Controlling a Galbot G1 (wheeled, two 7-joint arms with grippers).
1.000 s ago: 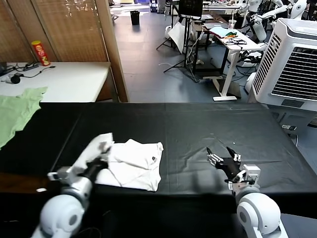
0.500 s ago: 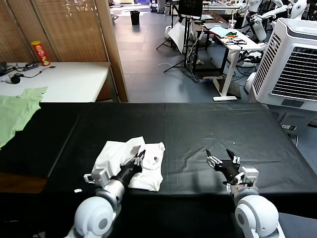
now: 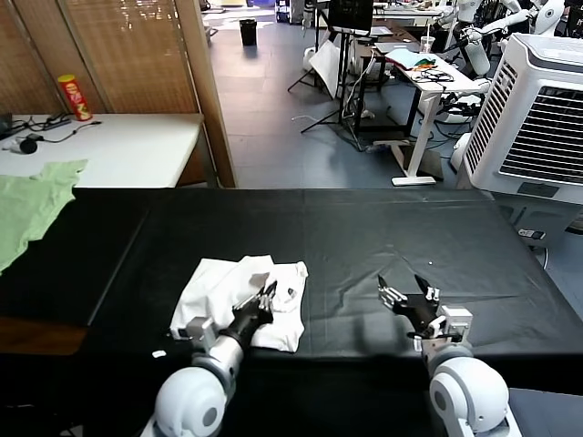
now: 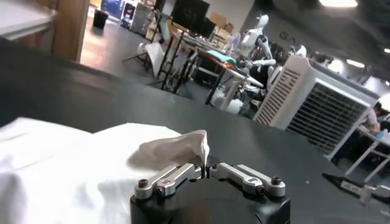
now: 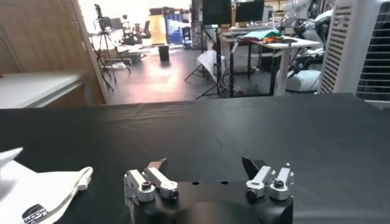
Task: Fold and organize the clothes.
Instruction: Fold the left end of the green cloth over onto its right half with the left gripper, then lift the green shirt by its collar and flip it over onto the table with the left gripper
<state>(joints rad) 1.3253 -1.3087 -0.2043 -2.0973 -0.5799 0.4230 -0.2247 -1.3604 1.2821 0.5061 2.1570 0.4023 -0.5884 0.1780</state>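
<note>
The clothes, a white T-shirt [image 3: 223, 289], lie partly folded on the black table [image 3: 364, 228] near its front edge, with a small dark logo [image 3: 285, 291] showing at the right side. My left gripper [image 3: 266, 293] is raised over the shirt's right half. In the left wrist view a raised fold of the T-shirt [image 4: 177, 146] is pinched in my left gripper [image 4: 204, 165], whose jaws stand almost together. My right gripper [image 3: 405, 289] hovers open over bare table, to the right of the shirt. In the right wrist view my right gripper [image 5: 207, 164] holds nothing, and the T-shirt [image 5: 42, 189] lies off to one side.
A pale green garment [image 3: 27, 205] hangs over the table's far left. Behind it stands a white table [image 3: 127, 150] with a red can [image 3: 75, 96]. A large white air cooler [image 3: 537, 109] stands at the back right.
My left gripper has swept from the shirt's left edge rightward, carrying the cloth over onto the shirt's right half. The right gripper has stayed in place.
</note>
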